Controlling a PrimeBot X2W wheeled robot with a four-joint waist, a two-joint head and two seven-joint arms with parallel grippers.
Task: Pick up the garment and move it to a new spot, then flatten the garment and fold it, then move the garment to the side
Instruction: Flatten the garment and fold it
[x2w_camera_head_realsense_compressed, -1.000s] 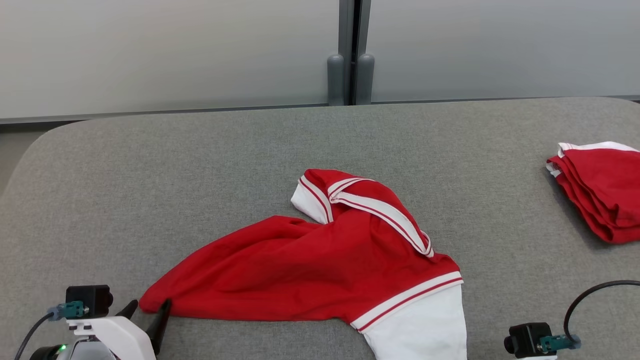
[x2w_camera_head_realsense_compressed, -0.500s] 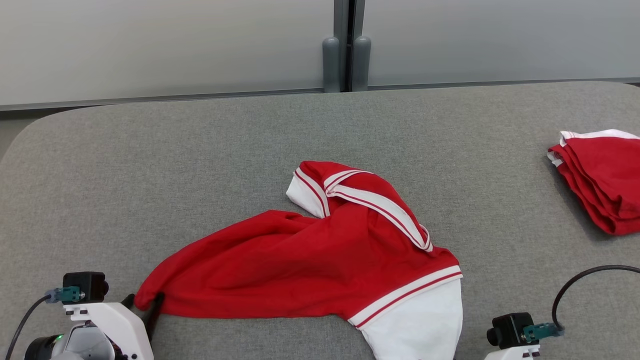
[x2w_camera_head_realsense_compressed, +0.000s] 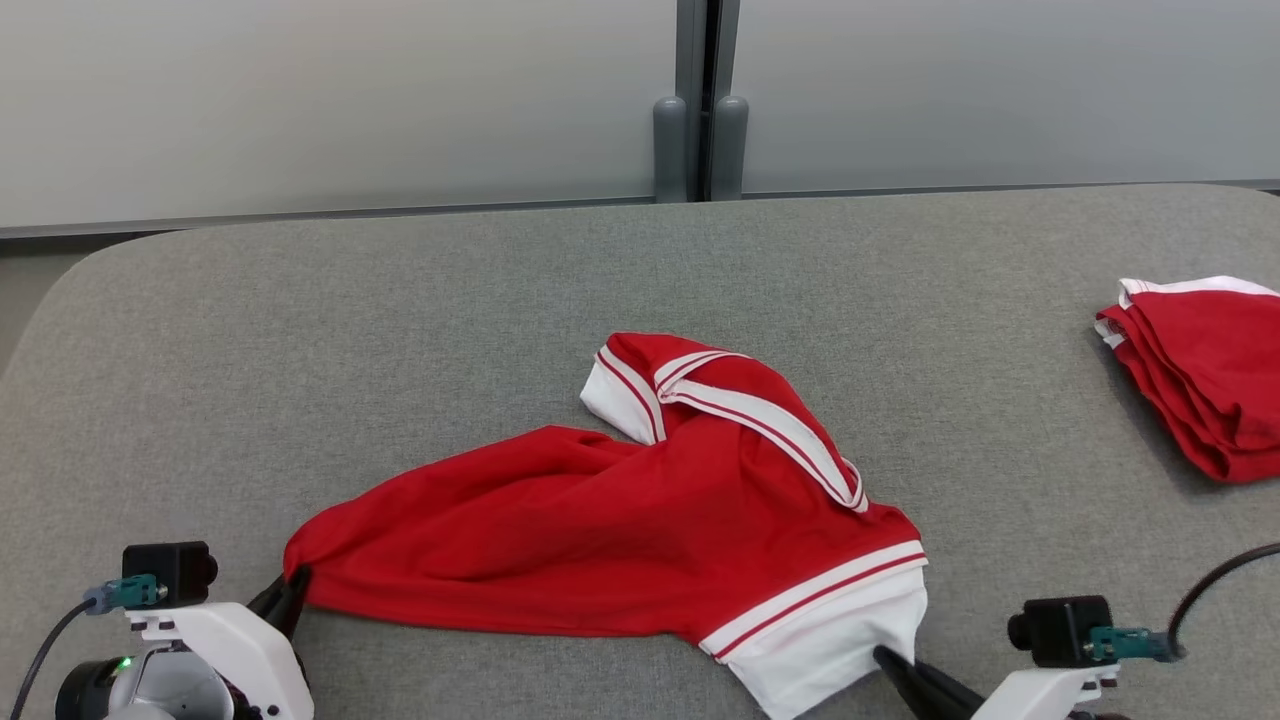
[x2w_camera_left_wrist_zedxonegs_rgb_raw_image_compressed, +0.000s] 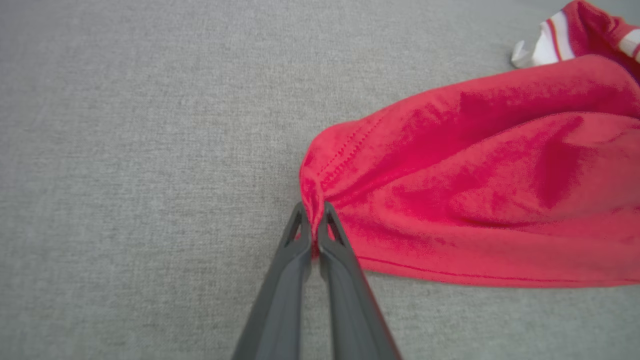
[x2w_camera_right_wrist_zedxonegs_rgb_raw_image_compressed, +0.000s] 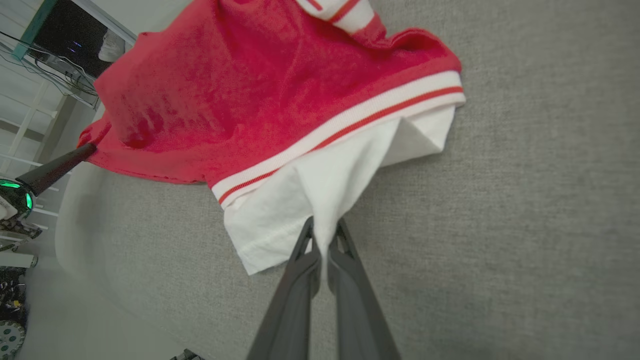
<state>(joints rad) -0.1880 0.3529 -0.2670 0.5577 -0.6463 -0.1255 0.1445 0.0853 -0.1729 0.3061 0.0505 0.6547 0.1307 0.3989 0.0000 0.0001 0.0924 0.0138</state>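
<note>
On the worktop (x2w_camera_head_realsense_compressed: 400, 300), the pick-up is judged to be in hand.
The left pincer (x2w_camera_head_realsense_compressed: 293, 582) is clamped on the red corner of the garment (x2w_camera_head_realsense_compressed: 620, 520), which lies crumpled mid-worktop, and the right pincer (x2w_camera_head_realsense_compressed: 888, 657) is clamped on its white hem. A joint, level lift is probably called for next.

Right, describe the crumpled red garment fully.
The garment looks like soft red knit with white, red-striped bands and a white section, lying crumpled on the grey table. The left pincer is shut on its red corner; the right pincer is shut on the white section's edge. Both pinched spots bunch into folds.
</note>
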